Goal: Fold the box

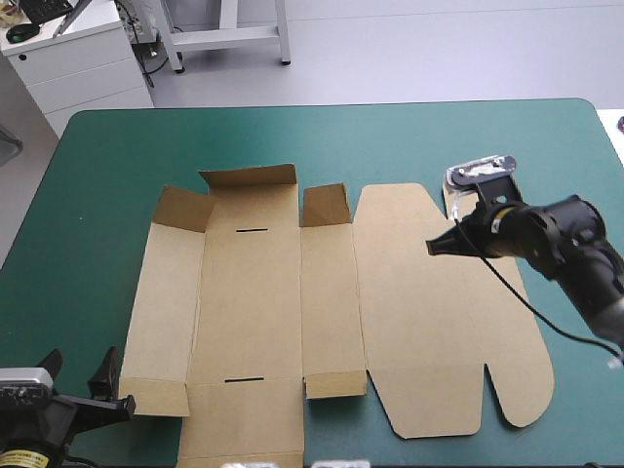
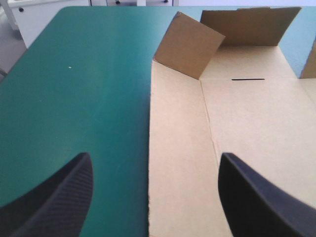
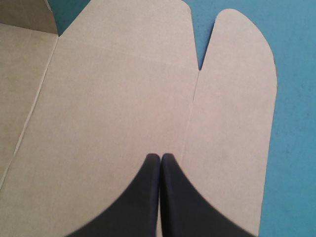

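Observation:
The brown box (image 1: pixel 292 312) lies spread out as a cut sheet in the middle of the table. Three short flaps (image 1: pixel 249 180) along its far edge stand partly raised. My left gripper (image 1: pixel 80 369) hovers open at the sheet's near left corner. In the left wrist view the left gripper (image 2: pixel 153 197) straddles the box's left edge (image 2: pixel 149 148), with one raised flap (image 2: pixel 190 44) ahead. My right gripper (image 1: pixel 434 246) is shut, empty, over the wide lid panel. In the right wrist view the right gripper (image 3: pixel 160 159) points at the lid panel (image 3: pixel 113 98) beside its rounded tab (image 3: pixel 237 89).
The teal-green cover (image 1: pixel 88 214) shows as a wide band between the box and the table's left edge. A narrower strip runs along the right edge (image 1: pixel 585 175). Two thin slots (image 1: pixel 252 231) are cut in the box's middle panel.

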Tool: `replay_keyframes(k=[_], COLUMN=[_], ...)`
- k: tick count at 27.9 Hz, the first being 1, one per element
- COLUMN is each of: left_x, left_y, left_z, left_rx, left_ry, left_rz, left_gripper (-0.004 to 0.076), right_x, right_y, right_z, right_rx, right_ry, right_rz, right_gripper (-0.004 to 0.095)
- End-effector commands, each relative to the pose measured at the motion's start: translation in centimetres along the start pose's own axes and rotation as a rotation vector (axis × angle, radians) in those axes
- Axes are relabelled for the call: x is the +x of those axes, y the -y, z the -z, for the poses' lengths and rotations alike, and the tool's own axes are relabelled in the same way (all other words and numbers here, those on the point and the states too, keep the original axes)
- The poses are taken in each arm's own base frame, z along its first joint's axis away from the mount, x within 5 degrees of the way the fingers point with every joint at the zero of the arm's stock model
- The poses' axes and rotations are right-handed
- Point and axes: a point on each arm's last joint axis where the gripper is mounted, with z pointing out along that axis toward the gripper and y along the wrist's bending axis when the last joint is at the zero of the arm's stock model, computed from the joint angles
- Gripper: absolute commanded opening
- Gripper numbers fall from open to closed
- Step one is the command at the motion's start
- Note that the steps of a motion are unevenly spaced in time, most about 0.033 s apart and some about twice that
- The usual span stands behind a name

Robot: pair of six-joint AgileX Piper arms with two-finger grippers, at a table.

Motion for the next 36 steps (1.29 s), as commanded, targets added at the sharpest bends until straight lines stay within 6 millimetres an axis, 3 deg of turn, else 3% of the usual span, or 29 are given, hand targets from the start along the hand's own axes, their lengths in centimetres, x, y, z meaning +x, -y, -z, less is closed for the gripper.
replay_keyframes(k=[1, 8, 12, 21, 28, 33, 36], left_x=[-3.3, -7.5, -8.6, -7.5, -6.1, -6.3, -6.0], left_y=[0.6, 0.9, 1.0, 0.4, -2.6, -3.8, -4.7], left_z=[-0.3, -2.1, -3.4, -8.5, -8.8, -9.5, -11.5], left_rx=[0.057, 0.065, 0.074, 0.021, -0.233, -0.299, -0.342], left_ry=[-0.009, -0.234, -0.355, -0.561, -0.558, -0.531, -0.591], left_rz=[0.056, 0.034, 0.033, 0.101, 0.217, 0.257, 0.243], left_gripper=[0.0503, 0.0458, 0.0458, 0.0456, 0.0438, 0.0307, 0.0209], right_x=[1.3, 6.4, 8.4, 12.0, 12.7, 12.7, 12.7], right_y=[0.3, 0.4, 0.2, -0.3, -0.3, -0.5, -0.5], right_z=[3.2, 4.9, 5.5, 6.0, 5.9, 5.9, 5.9], right_rx=[0.014, 0.028, 0.001, -0.041, -0.046, -0.064, -0.063], right_ry=[0.141, 0.139, 0.116, 0.097, 0.080, 0.081, 0.079], right_rz=[0.000, -0.017, -0.043, -0.072, -0.075, -0.089, -0.079], right_gripper=[-0.0019, -0.0020, -0.0020, -0.0020, -0.0020, -0.0020, -0.0020])
